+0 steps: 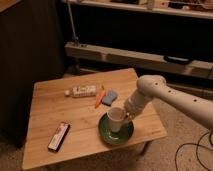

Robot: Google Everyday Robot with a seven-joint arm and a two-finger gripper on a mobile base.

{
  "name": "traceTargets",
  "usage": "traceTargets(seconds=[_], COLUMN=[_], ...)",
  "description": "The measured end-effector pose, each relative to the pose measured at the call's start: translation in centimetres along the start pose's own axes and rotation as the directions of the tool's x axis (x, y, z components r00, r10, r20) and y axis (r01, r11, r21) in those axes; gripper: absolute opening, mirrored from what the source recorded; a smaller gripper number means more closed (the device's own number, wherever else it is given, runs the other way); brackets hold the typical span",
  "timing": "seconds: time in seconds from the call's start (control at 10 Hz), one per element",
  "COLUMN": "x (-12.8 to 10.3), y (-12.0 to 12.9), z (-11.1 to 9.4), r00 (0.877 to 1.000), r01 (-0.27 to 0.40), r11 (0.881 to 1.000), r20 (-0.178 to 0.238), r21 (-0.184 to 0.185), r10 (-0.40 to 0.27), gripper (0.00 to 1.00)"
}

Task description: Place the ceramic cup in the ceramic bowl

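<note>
The ceramic cup [115,120], pale and tapered, stands upright inside the dark green ceramic bowl [116,133] near the table's front right. My gripper [125,115] is right at the cup's right side, at the end of the white arm [150,92] that reaches in from the right. The arm's wrist hides where the gripper meets the cup.
On the wooden table [50,107] lie a slim white bottle [81,91], an orange carrot-like item [99,97], a blue sponge [109,97] and a red-and-black packet [58,136]. Dark shelving stands behind. A cable lies on the floor at right.
</note>
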Motion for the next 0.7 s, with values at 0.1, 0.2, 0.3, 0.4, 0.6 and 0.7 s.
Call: traceTargets(seconds=[0.1, 0.2, 0.3, 0.4, 0.6, 0.7], x=[0.00, 0.01, -0.05, -0.09, -0.05, -0.04], y=[-0.03, 0.23, 0.17, 0.12, 0.12, 0.12], z=[-0.01, -0.06, -0.05, 0.01, -0.03, -0.03], r00=[1.000, 1.000, 1.000, 1.000, 1.000, 1.000], r01=[0.000, -0.003, -0.001, 0.001, 0.000, -0.001], r11=[1.000, 1.000, 1.000, 1.000, 1.000, 1.000], r20=[0.003, 0.004, 0.005, 0.006, 0.005, 0.005], r21=[0.002, -0.001, -0.002, -0.004, -0.002, -0.002], r10=[0.000, 0.003, 0.001, -0.001, 0.000, 0.001], gripper=[0.80, 0.80, 0.80, 0.80, 0.80, 0.80])
